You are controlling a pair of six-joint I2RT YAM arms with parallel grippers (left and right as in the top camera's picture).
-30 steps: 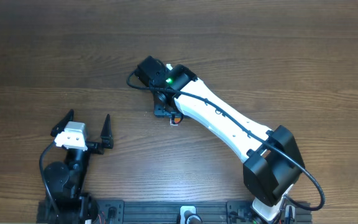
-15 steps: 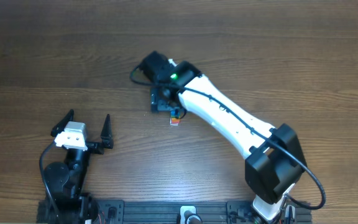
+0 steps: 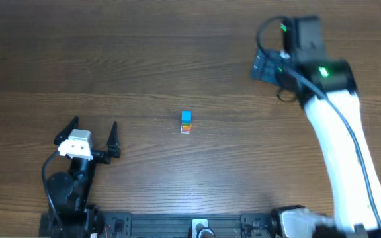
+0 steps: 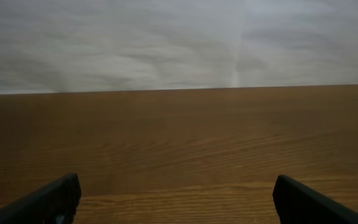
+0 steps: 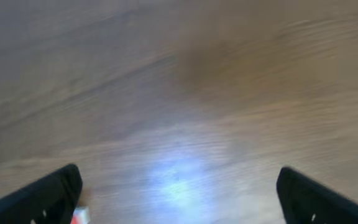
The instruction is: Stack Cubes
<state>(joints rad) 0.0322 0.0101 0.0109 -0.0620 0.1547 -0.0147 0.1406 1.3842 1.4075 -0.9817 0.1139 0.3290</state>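
Now cube stack (image 3: 186,121), blue on top, sits mid bench (image 3: 190,26). L pincer (image 3: 94,123) by near edge, left side: wide, empty. R pincer (image 5: 178,186) toward far-right corner: wide, empty.

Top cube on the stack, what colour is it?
Blue. The top cube shows best in the top view.

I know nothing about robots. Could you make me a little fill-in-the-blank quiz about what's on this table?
1. The top cube of the stack is ____.
2. The left gripper has its fingers ____.
3. The right gripper holds ____.

Missing words: blue; open; nothing.
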